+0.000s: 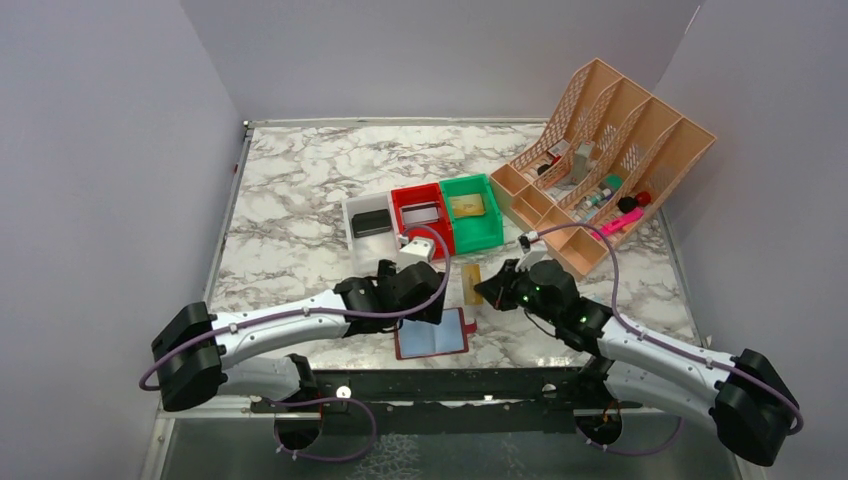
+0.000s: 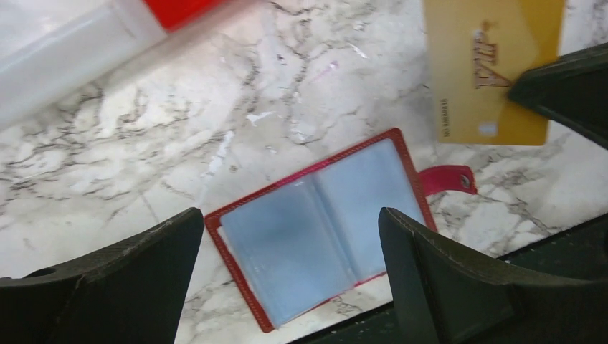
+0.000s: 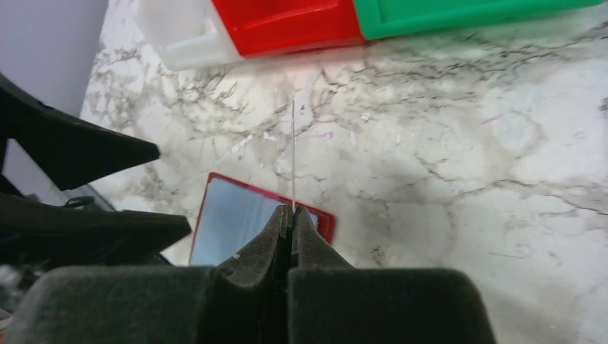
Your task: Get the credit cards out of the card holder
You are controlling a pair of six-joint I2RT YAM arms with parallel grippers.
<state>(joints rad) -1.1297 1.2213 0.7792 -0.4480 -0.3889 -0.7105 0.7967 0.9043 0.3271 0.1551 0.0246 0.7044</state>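
The card holder (image 1: 432,336) lies open near the table's front edge, red-rimmed with its light-blue pockets (image 2: 323,222) facing up and a red snap tab to the right. Just above it my left gripper (image 2: 290,236) stands wide open with nothing between its fingers (image 2: 444,279). My right gripper (image 3: 292,213) is shut on a gold credit card (image 2: 487,72), held up off the table to the right of the holder; the right wrist view shows the card edge-on (image 3: 293,154). From above, that gold card (image 1: 472,284) sits between the two grippers.
Behind the holder stand three bins: a white bin (image 1: 352,212) with a black card (image 1: 371,223), a red bin (image 1: 404,200) with a silver card (image 1: 422,212), and a green bin (image 1: 490,228) with a gold card (image 1: 466,206). A peach desk organizer (image 1: 610,150) fills the back right.
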